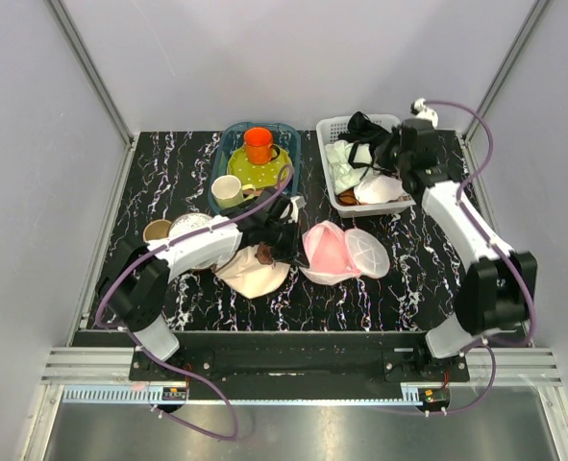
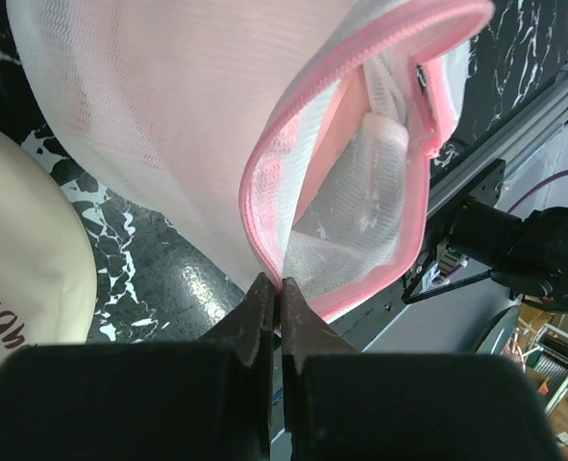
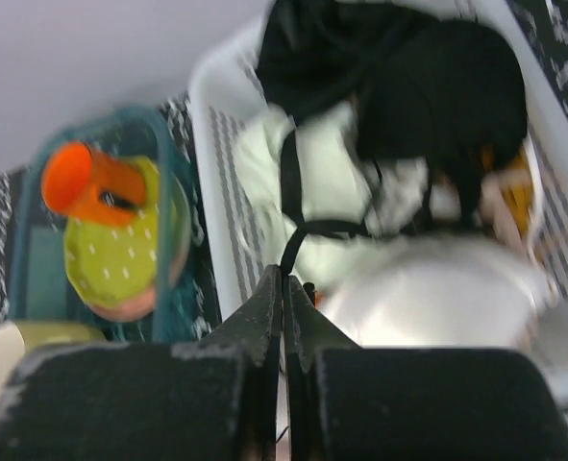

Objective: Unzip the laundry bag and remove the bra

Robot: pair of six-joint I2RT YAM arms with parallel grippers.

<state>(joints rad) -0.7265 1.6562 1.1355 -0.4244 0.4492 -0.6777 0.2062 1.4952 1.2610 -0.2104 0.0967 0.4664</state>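
Observation:
The laundry bag (image 1: 365, 254) lies open like a clamshell in the middle of the table, white mesh with a pink rim. Light-pink fabric, which looks like the bra (image 1: 324, 252), fills its left half. My left gripper (image 1: 298, 242) is at the bag's left edge. In the left wrist view it (image 2: 276, 284) is shut on the pink zip rim (image 2: 264, 182), and the gaping mouth shows white mesh inside (image 2: 351, 206). My right gripper (image 1: 378, 149) is over the white basket, shut on a black strap (image 3: 290, 240) of a dark garment (image 3: 428, 86).
The white basket (image 1: 333, 130) at the back right holds black, pale green and white items. A teal tub (image 1: 228, 144) holds an orange cup (image 1: 258, 144) and a green plate. A cream mug (image 1: 228, 191) stands in it. A beige cap (image 1: 255, 276) lies under my left arm. Small bowls (image 1: 157, 230) stand at the left.

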